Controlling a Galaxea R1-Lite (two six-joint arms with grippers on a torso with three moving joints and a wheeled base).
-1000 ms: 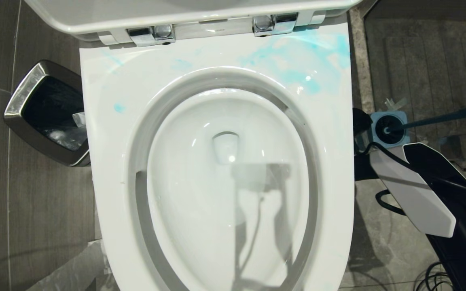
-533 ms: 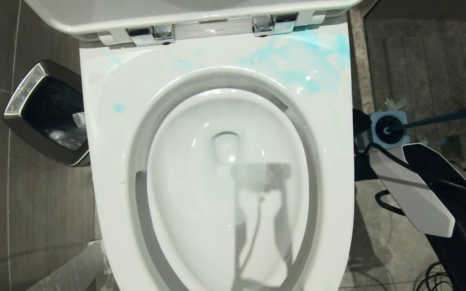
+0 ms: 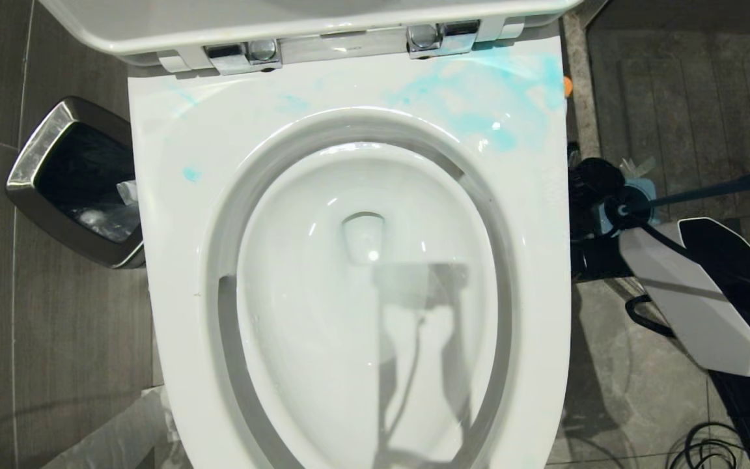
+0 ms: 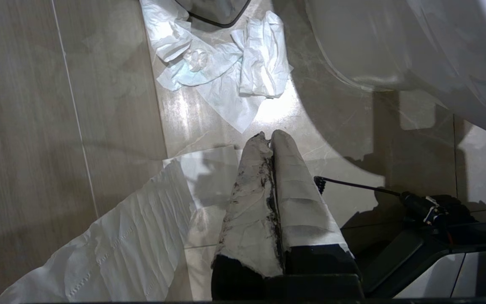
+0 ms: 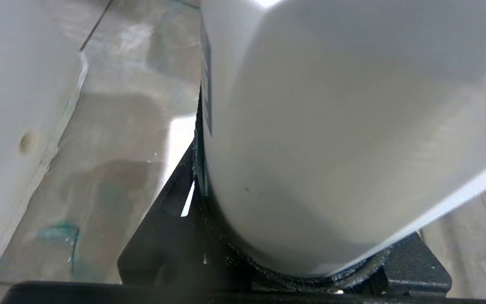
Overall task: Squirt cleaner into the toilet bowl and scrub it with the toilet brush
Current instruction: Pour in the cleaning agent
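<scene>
Grey stone-look tiles floor the bathroom around one glossy oval toilet bowl (image 3: 362, 273), its white seat smeared blue. One steel-rimmed square bin (image 3: 69, 182) stands at its left; one toilet brush (image 3: 707, 190) slants from its blue base at the right. Right pincer (image 5: 293, 236) is clamped on the smooth white cleaner (image 5: 352, 126) bottle beside the bowl; left pincer (image 4: 270, 139), wrapped in white, hangs pressed together over crumpled paper (image 4: 226, 71).

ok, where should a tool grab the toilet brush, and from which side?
Mid-shaft on the toilet brush handle: it leans out of its base away from the toilet bowl, slim and bare. Probably come from above, fingers across the shaft.
</scene>
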